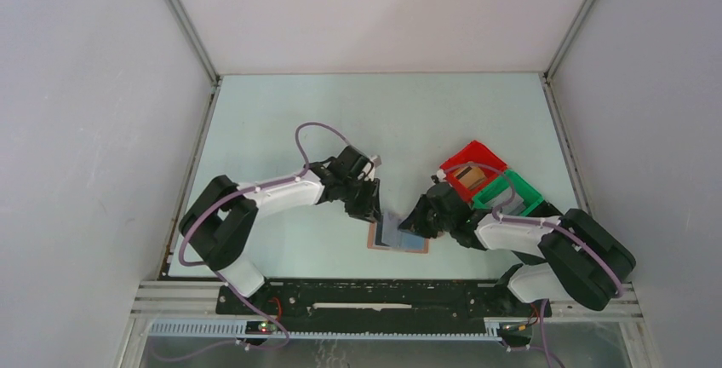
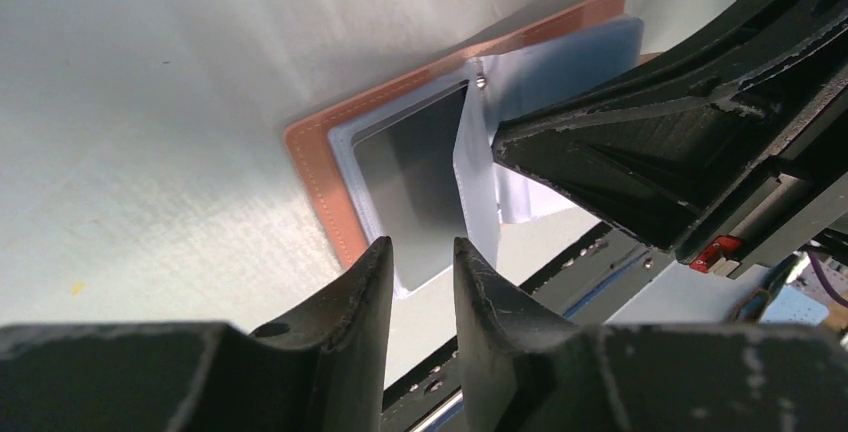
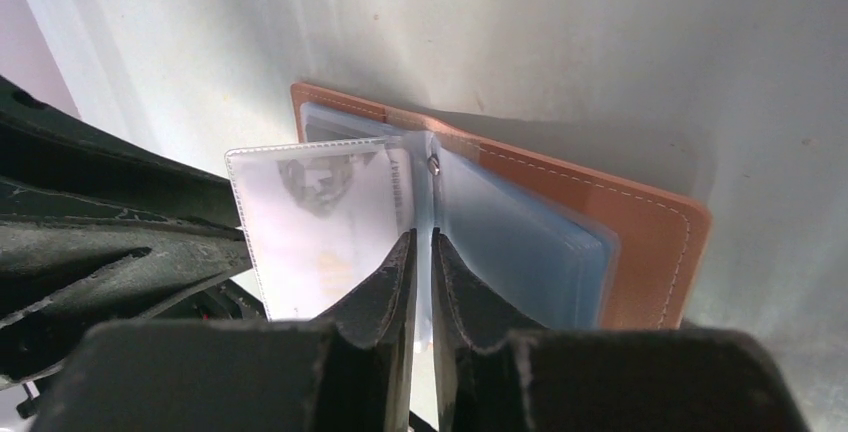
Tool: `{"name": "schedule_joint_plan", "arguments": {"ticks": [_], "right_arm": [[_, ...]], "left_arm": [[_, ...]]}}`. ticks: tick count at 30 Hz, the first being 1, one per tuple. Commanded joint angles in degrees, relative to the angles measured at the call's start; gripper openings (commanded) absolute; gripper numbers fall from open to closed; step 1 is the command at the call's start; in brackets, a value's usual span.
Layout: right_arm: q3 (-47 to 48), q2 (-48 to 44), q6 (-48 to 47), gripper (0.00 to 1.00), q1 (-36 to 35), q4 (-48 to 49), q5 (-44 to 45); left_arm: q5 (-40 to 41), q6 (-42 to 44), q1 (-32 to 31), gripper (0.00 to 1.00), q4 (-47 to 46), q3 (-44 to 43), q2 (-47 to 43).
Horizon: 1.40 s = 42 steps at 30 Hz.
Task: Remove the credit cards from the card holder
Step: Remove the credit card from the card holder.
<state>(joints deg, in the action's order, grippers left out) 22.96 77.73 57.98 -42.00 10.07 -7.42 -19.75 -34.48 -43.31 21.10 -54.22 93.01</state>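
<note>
Card holder (image 1: 398, 240) is laid open on tabletop (image 1: 340, 121), near edge, approx. centre. One clear sleeve (image 2: 478, 182) is pinched upright by right tool (image 3: 422, 242) at 3 o'clock. Left tool (image 2: 420, 252), at 10 o'clock, is released, nothing btwn fingers.

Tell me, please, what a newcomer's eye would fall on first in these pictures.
The open tan card holder lies near the front edge of the table, between the two arms. The right claw pinches one clear sleeve upright over its middle, while the left claw hovers open beside it. A red bin and a green bin stand at the right.
</note>
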Motion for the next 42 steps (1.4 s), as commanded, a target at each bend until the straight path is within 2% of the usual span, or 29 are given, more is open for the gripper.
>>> {"name": "schedule_joint_plan", "arguments": {"ticks": [1, 10, 13, 22, 26, 32, 37, 42], "right_arm": [[0.16, -2.18, -1.69, 0.18, 0.74, 1.35, -0.79], [0.15, -5.74, -2.36, 0.23, 1.61, -1.5, 0.52], [0.15, -8.46, -1.63, 0.23, 2.04, -5.73, 3.13], [-4.2, -26.61, 0.71, 0.24, 5.17, -17.58, 11.39], [-5.16, -31.82, -0.83, 0.25, 6.96, -20.65, 10.45], [-4.84, -30.39, -3.65, 0.23, 7.46, -18.57, 4.1], [-4.68, -26.58, -4.01, 0.21, 6.92, -14.28, 0.96], [-4.5, -23.51, -4.1, 0.21, 6.59, -11.72, -0.75]], "left_arm": [[-5.05, 0.37, 0.11, 0.34, -3.19, -1.77, 1.08], [-9.64, -1.61, -1.33, 0.32, -5.2, -4.35, 2.98], [-10.26, -1.91, -2.85, 0.32, -5.81, -5.52, 4.16], [-11.83, -2.38, -5.55, 0.32, -6.19, -9.17, 7.71], [-7.93, -2.25, -5.58, 0.35, -4.27, -9.26, 6.38], [-4.05, -2.73, -5.52, 0.4, -0.75, -8.48, 4.66], [-7.1, -6.9, -5.5, 0.4, -8.17, -4.05, 2.62], [-9.86, -8.28, -5.46, 0.4, -10.94, -5.23, 5.52]]}}
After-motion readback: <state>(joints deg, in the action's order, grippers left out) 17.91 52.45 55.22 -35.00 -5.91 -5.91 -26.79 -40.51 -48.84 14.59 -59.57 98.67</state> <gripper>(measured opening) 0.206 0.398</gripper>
